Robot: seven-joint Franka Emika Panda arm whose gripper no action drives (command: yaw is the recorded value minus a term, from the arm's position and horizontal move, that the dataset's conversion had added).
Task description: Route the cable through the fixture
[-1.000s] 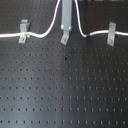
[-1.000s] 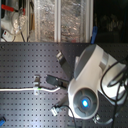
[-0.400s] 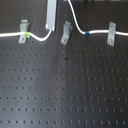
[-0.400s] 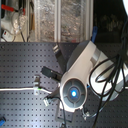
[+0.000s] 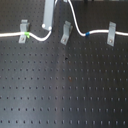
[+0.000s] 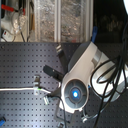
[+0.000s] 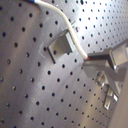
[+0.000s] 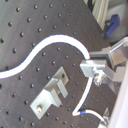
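The white cable lies across the black perforated board in the first exterior view. Its green band sits at the left fixture and its blue band lies just before the right fixture. Between them the cable rises in a loop to my gripper, which is shut on it behind the middle fixture. In both wrist views the fingertips pinch the cable beside a metal fixture. The gripper hangs above the board.
In the second exterior view the white arm covers the board's right half, with black hoses beside it. A stretch of cable runs from that picture's left edge to a small clip. Shelves with clutter stand behind the board.
My gripper has moved toward the first exterior view's left, still behind the middle fixture, dragging the cable loop with it.
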